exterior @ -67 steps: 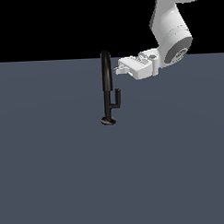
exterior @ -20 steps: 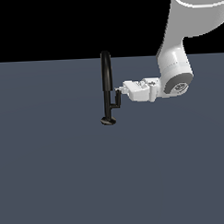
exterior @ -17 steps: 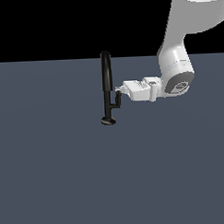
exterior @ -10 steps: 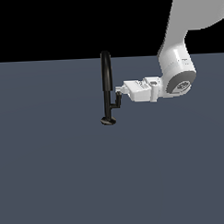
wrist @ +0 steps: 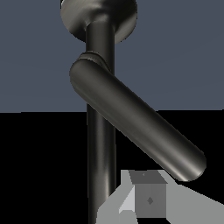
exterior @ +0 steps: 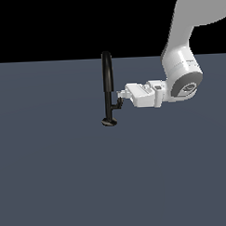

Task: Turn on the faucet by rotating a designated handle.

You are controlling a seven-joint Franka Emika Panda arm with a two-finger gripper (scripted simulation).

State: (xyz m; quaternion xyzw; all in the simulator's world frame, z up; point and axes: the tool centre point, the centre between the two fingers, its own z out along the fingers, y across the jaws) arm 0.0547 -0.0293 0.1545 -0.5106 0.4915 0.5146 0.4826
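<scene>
Jaws: the gripper [exterior: 120, 96] lies level, its tip right at the handle [exterior: 117, 103]; the exterior view is too small to show how far the jaws stand apart, and the wrist view shows only one grey fingertip [wrist: 148, 199] beside the lever's free end, so whether they are open, closed or gripping cannot be told.
Contact: the tip appears to touch the top of the handle in the exterior view; a firm grip cannot be confirmed.
Handle: a short black lever on a side stub, on the side of the pipe toward the exterior view's right, low on the pipe and just above the base; in the wrist view it [wrist: 135, 124] crosses the pipe at a slant.
Faucet: the slim glossy black faucet [exterior: 107, 82] stands upright on a small round base on the dark grey worktop [exterior: 66, 182], its pipe arching over at the top.
Arm: the white Panda arm [exterior: 180, 70] reaches in from the exterior view's right.
</scene>
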